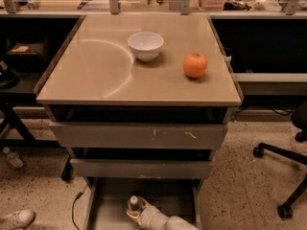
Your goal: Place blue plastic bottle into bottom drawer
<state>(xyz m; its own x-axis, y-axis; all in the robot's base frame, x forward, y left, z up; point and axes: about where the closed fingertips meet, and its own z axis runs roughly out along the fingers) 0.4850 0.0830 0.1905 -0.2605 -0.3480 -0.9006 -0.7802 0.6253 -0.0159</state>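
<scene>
The blue plastic bottle (134,203), clear with a white cap, stands upright inside the open bottom drawer (168,198), near its front middle. My gripper (136,214) reaches in from the bottom edge of the view, and its tan fingers are opening around the lower part of the bottle. The arm hides the bottle's base and part of the drawer floor.
A white bowl (145,45) and an orange (195,65) sit on the tan cabinet top. The scratched grey drawer (139,135) and the plain middle drawer (141,168) jut out above the bottom one. An office chair base (283,176) stands at the right, a shoe (17,218) at the lower left.
</scene>
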